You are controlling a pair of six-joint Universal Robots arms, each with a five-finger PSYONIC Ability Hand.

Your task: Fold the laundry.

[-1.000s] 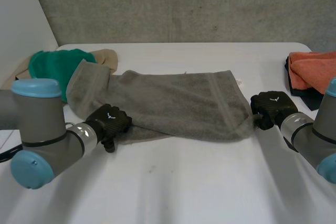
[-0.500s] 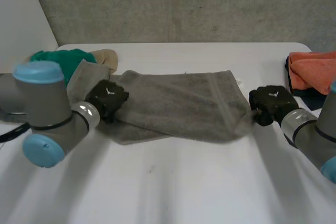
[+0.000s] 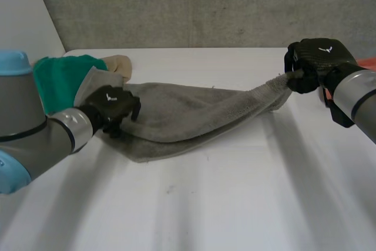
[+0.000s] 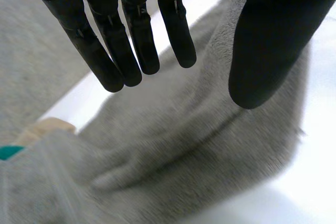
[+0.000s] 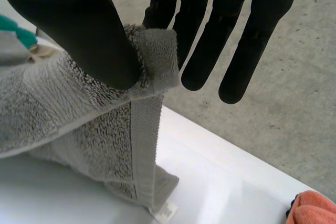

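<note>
— Since a second ago, what has moved?
— My right hand [image 3: 317,63] has gone up and back, hauling one end of the grey towel [image 3: 188,116] off the counter [image 3: 235,204]. My left hand [image 3: 111,105] has shifted back to the towel's other end.
— Grips?
— Right: thumb [image 5: 89,30] pinches the hemmed corner against a finger, other fingers straight. Left: fingers [image 4: 131,40] straight, thumb apart, over the cloth, holding nothing.
— Towel?
— Hanging from my right hand only, middle lying on the counter, left end beside a green cloth [image 3: 59,77].
</note>
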